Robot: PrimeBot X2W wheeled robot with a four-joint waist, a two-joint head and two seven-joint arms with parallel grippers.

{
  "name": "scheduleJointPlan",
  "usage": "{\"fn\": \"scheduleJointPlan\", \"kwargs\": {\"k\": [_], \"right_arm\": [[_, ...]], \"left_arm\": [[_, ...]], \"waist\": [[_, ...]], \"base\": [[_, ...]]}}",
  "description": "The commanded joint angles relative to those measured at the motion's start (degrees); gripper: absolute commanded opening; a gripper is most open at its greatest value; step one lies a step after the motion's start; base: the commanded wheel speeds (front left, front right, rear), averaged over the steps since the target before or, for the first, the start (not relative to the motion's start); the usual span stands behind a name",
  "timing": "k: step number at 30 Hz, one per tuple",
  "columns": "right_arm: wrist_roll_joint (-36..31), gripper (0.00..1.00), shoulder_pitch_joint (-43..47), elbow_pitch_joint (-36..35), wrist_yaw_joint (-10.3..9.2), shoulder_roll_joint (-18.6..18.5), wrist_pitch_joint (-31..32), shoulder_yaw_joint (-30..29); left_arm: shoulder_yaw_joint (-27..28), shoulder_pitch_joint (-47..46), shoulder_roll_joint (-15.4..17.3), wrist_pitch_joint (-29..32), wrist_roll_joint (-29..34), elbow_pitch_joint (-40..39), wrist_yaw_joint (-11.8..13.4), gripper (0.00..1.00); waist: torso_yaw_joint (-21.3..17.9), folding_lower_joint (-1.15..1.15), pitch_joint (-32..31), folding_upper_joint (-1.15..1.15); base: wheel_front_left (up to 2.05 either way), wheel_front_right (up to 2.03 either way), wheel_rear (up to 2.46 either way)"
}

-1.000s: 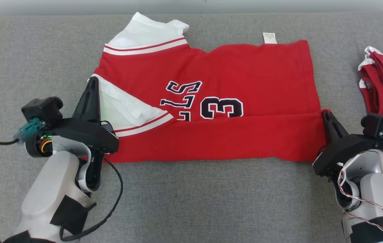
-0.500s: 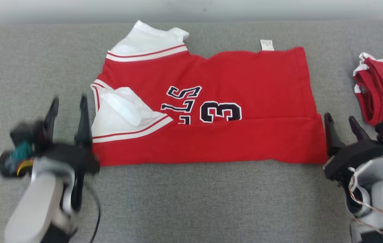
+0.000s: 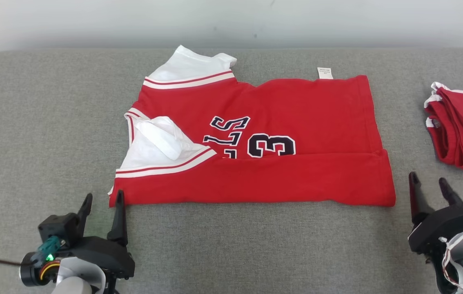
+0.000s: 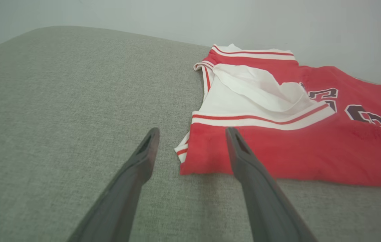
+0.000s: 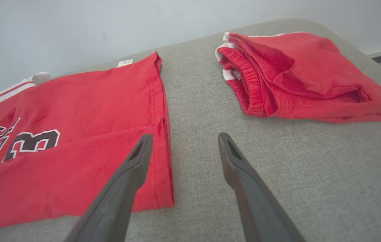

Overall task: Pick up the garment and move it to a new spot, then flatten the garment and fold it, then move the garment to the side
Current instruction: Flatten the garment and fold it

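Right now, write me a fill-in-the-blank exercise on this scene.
The jersey lying on the grey cushion is mostly ____ in colour.
The whole digit printed on it is ____.
The left hand and the right hand both stand ____, holding nothing.
The bundled red garment lies on the robot's ____ side.
Missing words: red; 3; open; right.
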Motion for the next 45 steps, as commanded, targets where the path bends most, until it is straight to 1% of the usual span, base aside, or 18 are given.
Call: {"fn": "scheduleJointPlan", "kwargs": {"k": [1,5,8,12,13,14,15,18,24,27,32,35,38,41,42,44,45], "right_arm": [[-0.50,1.00,0.65,-0.09,-0.13,0.26,0.90,0.17],[-1.80,1.00,0.22,0.45,-0.13,0.45,1.70,1.20],[-1.37,1.00,-0.62,1.42,-0.13,0.47,1.34,2.37],[-1.31,1.00,-0.82,3.44,-0.13,0.47,1.40,3.64],[-1.46,1.00,-0.65,4.03,-0.13,0.47,1.77,3.58],[-1.96,1.00,-0.54,4.59,-0.13,0.46,2.02,3.54],[-2.11,1.00,-0.56,5.01,-0.13,0.44,2.19,3.43],[-2.54,1.00,-0.77,6.06,-0.13,0.47,2.29,2.96],[-3.56,1.00,-2.32,8.30,-0.13,0.47,1.38,1.49],[-3.87,1.00,-2.95,9.62,-0.13,0.48,0.67,1.90],[-2.39,1.00,-3.81,9.94,-0.13,0.45,-0.77,2.18],[-2.27,1.00,-3.36,10.00,-0.13,0.48,0.55,2.75],[-4.32,1.00,-2.71,10.76,-0.13,0.46,2.50,2.81],[-4.15,1.00,-3.09,12.15,-0.13,0.53,4.72,4.21],[-4.39,0.94,-3.25,12.72,-0.13,0.57,5.57,4.78],[-4.74,0.39,-3.68,13.70,-0.12,0.63,6.90,5.81],[-4.99,0.24,-3.65,14.05,-0.11,0.65,7.55,6.29]], "left_arm": [[-0.29,-0.31,-0.05,1.11,-0.08,1.03,0.89,1.00],[-1.32,-2.35,0.03,3.69,0.30,4.08,1.17,1.00],[-1.43,-3.39,0.00,4.75,0.02,6.28,1.44,1.00],[-2.29,-4.73,-0.55,6.71,-0.68,8.86,0.48,1.00],[-2.70,-4.97,-0.54,7.55,-0.68,9.39,0.03,0.49],[-3.02,-5.02,-0.65,8.20,-0.78,9.82,-0.20,0.35],[-3.27,-4.99,-0.81,8.55,-0.77,10.16,-0.59,0.00],[-3.47,-5.20,-1.12,8.83,-1.13,11.04,-0.88,0.00],[-3.28,-5.75,-0.97,7.01,-0.92,11.78,-0.37,0.00],[-3.57,-5.57,-1.17,6.28,-0.81,11.84,-0.58,0.00],[-3.84,-5.08,-1.29,5.64,-1.12,12.36,-0.97,0.00],[-3.89,-4.91,-1.32,5.34,-1.39,12.35,-0.86,0.00],[-4.02,-5.10,-1.45,5.36,-1.46,12.54,-0.89,0.00],[-4.07,-5.56,-1.45,5.10,-1.52,12.77,-0.88,0.00],[-4.12,-5.69,-1.43,5.04,-1.53,12.88,-0.87,0.00],[-4.26,-6.01,-1.39,4.82,-1.25,13.02,-0.76,0.00],[-4.34,-6.16,-1.42,4.83,-1.19,13.09,-0.73,0.00]], "waist": [[-0.15,0.01,0.16,0.00],[-0.79,0.01,0.54,0.00],[-1.22,0.01,0.79,0.00],[-1.47,0.01,1.02,0.00],[-1.48,0.01,1.06,0.00],[-1.45,0.01,1.09,0.00],[-1.41,0.01,1.14,0.00],[-1.16,0.01,1.38,0.00],[-0.55,0.01,2.05,0.00],[-0.21,0.01,2.45,0.00],[0.42,0.01,2.61,0.00],[0.45,0.01,2.65,0.00],[0.48,0.01,2.69,0.00],[0.37,0.01,2.77,0.00],[0.32,0.01,2.74,0.00],[0.30,0.01,2.73,0.00],[0.32,0.01,2.72,0.00]], "base": [[0.00,0.00,0.00],[0.00,0.00,0.00],[0.00,0.00,0.00],[0.00,0.00,0.00],[0.00,0.00,0.00],[0.00,0.00,0.00],[0.00,0.00,0.00],[0.00,0.00,0.00],[0.00,0.00,0.00],[0.00,0.00,0.00],[0.00,0.00,0.00],[0.00,0.00,0.00],[0.00,0.00,0.00],[0.00,0.00,0.00],[0.00,0.00,0.00],[0.00,0.00,0.00],[0.00,0.00,0.00]]}}
